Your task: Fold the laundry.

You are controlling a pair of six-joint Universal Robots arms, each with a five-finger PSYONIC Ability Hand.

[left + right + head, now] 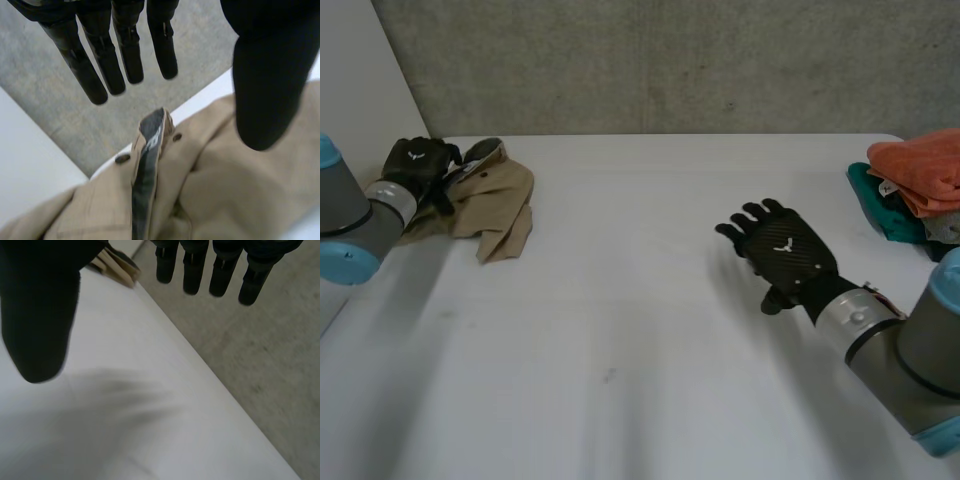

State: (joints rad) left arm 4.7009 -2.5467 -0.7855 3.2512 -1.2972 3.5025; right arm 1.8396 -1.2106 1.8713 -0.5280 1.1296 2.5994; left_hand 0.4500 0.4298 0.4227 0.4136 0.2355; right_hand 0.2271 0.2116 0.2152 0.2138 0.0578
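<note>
Tan woven garment with dark buttons and a grey inner band [495, 200] lies crumpled at the far left corner of the white table [620, 330], bunched and twisted, with no clean fold in it. The left hand [415, 160] sits at the garment's far edge. In the left wrist view its fingers [100, 65] hang straight and the thumb stands well apart from them, above the buttoned opening of the tan cloth [215, 190]; nothing is pinched between them.

The right hand [785, 250] hovers over bare tabletop at the right of the middle, well apart from the garment. Its fingers are spread and relaxed, and its own wrist view shows the thumb [40, 315] wide of the straight fingers, holding nothing.

At the table's right edge sits a pile of an orange cloth [920, 170] on top of a teal cloth [875, 205], with a bit of grey fabric [942, 228] beneath. It looks stacked, so those pieces are probably finished, though I cannot tell how neatly.

By that reading the task is partway through: the tan piece has yet to be gripped, pulled to the open middle, spread flat and folded.
</note>
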